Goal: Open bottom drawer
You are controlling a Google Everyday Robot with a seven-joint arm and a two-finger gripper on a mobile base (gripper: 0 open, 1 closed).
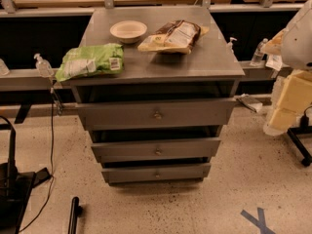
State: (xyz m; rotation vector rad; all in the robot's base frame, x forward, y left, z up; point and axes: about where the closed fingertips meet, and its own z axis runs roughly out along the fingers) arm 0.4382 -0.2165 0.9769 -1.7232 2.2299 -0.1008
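A grey cabinet [161,65] stands in the middle of the camera view with three drawers stacked in its front. The bottom drawer [131,174] is the lowest and narrowest front, just above the floor, with a small round knob [157,173] at its centre. Above it sit the mid-sized drawer [126,151] and the widest top drawer [122,115]. A dark gap shows above each front. My gripper is in view. It shows with a white part of the arm [298,35] at the right edge, well away from the drawers.
On the cabinet top lie a green bag [90,60], a pale bowl [128,31] and a brown snack bag [173,35]. Bottles [43,65] stand on side ledges. A black stand [9,179] is at the left, my yellowish gripper [292,101] at the right, and a blue tape cross [256,219] on the floor.
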